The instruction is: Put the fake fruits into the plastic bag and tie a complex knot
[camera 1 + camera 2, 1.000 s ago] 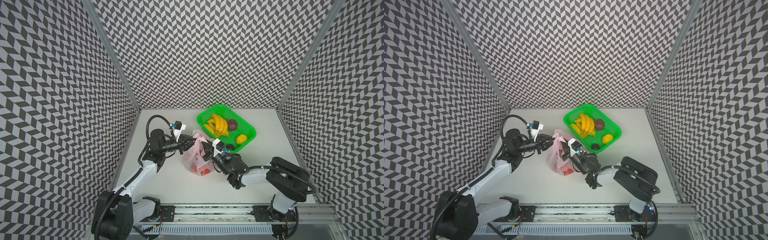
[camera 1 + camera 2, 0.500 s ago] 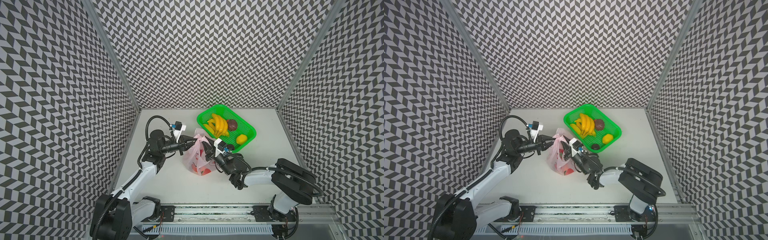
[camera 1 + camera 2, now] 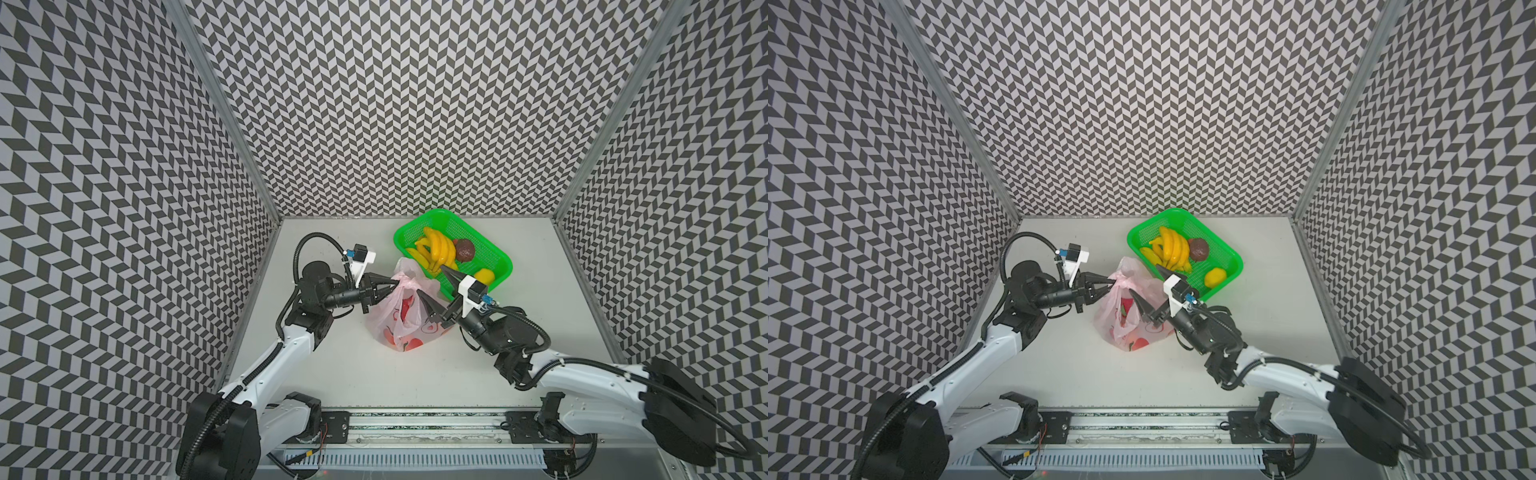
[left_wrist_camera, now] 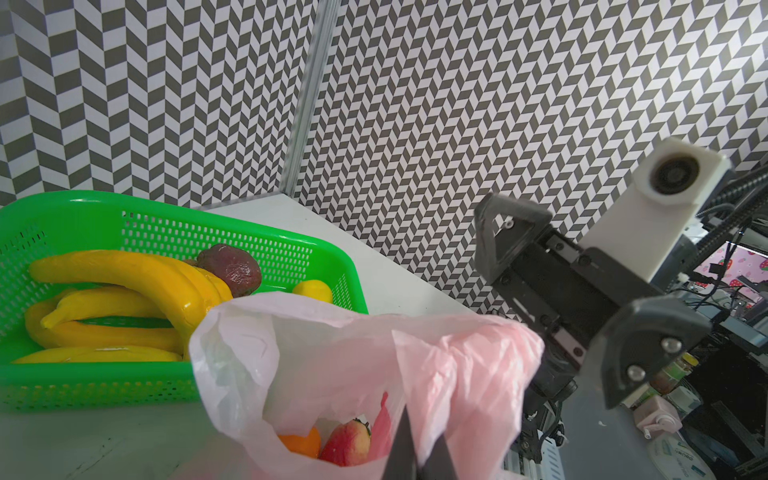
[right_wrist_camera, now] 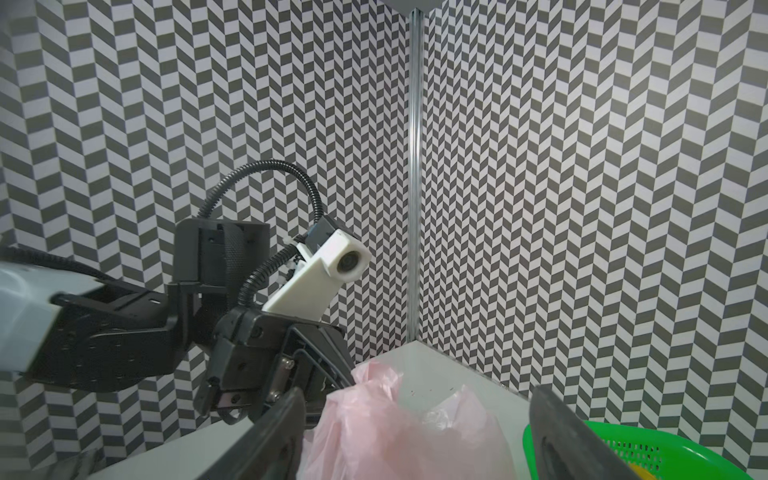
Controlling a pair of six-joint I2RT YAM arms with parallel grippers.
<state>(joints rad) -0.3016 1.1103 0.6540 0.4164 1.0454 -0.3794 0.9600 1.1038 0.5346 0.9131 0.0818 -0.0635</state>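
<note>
Left jaws: pressed together on a bunched pink strip at the top of the plastic bag [image 3: 399, 332], so the left gripper [image 3: 388, 287] holds that side of the mouth up and the thin film cannot slump
Right jaws: spread wide with nothing held; the right gripper [image 3: 431, 279] hovers at the opposite side of the bag's top, one finger over the bag and the other at the near edge of the basket [image 3: 478, 245], with pink film showing between them in the right wrist view
Bag position: it stands on the table [image 3: 353, 374] just beside the basket's near corner, between the two grippers, propped by the left pinch and by the fruit weighing its bottom down
Fruit in the bag: a red and yellow fruit [image 4: 345, 440] and an orange [image 4: 299, 444] show through the open mouth in the left wrist view
Fruit in the basket: bananas [image 3: 436, 249], a dark brown round fruit [image 3: 464, 249] and a lemon [image 3: 484, 275], on the right arm's side
Why so: one side pinned keeps the knot steady, which would leave the free gripper to take the other handle
Tying: the handles look drawn together in a first knot at the top; tying is under way, with fruit still in the basket
Risk: slippery film could slide from the pinch and let the first knot loosen
</note>
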